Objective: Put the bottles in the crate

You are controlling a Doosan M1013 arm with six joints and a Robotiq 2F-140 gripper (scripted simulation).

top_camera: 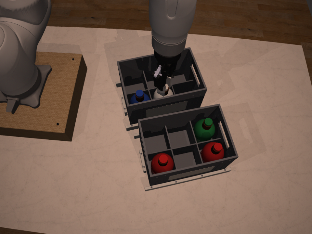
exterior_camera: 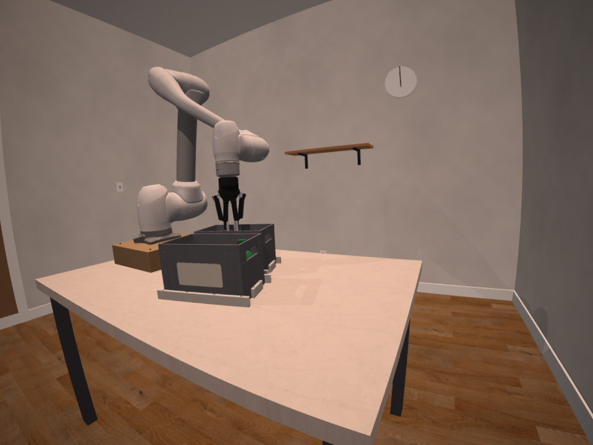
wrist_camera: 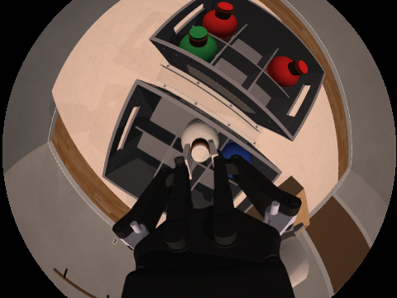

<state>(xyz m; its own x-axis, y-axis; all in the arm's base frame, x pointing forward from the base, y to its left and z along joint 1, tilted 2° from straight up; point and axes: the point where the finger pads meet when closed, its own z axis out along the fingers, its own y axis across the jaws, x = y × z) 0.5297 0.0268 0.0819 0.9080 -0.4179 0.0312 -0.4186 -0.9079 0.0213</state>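
Note:
My gripper (top_camera: pixel 165 88) (exterior_camera: pixel 232 226) (wrist_camera: pixel 200 149) is shut on the neck of a white bottle (top_camera: pixel 170 94) (wrist_camera: pixel 199 130), upright in a front middle compartment of the back crate (top_camera: pixel 196 99) (exterior_camera: pixel 269 249) (wrist_camera: pixel 145 97). A blue bottle (top_camera: pixel 139 93) (wrist_camera: pixel 236 151) stands beside it, at the front left in the top view. The front crate (top_camera: pixel 156 180) (exterior_camera: pixel 196 253) (wrist_camera: pixel 178 58) holds a green bottle (top_camera: pixel 202 131) (exterior_camera: pixel 248 254) (wrist_camera: pixel 198 47) at the back right and red bottles (top_camera: pixel 161 164) (top_camera: pixel 210 153) (wrist_camera: pixel 282 71) (wrist_camera: pixel 218 24) at the front left and front right. Bottle bases are hidden. No pick list is visible.
The crates stand close together, with a narrow gap. Pale rails (top_camera: pixel 188 179) (exterior_camera: pixel 203 298) edge the front crate, and another rail (top_camera: pixel 123 104) lies left of the back crate. The robot's wooden base (top_camera: pixel 59 100) (exterior_camera: pixel 134 256) is to the left. Crate walls and dividers surround the bottles.

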